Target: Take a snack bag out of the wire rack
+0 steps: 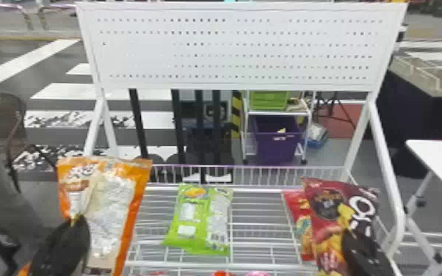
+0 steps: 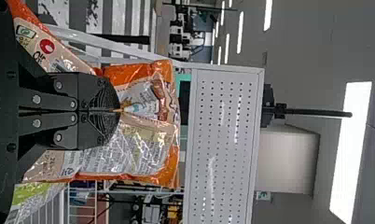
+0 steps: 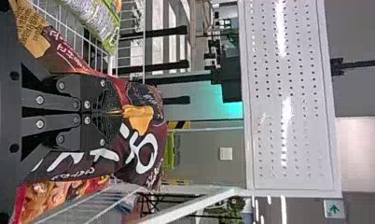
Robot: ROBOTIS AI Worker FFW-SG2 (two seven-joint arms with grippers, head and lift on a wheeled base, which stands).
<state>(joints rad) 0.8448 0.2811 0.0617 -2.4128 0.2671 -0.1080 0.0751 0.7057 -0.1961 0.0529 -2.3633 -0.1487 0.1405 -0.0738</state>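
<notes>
Head view shows purple bin (image 1: 277, 146); left gripper (image 1: 78, 221) rests shut against orange bag (image 1: 112, 198), right gripper (image 1: 349, 235) pinches maroon bag (image 1: 328, 205).

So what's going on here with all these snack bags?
A robot is handling two snack bags at once. Its left gripper rests shut against an orange bag, and its right gripper pinches a dark red bag. A green bag lies on the wire rack between them, and a bright red bag sits partly behind the dark red one. The job is taking a snack bag out.
</notes>
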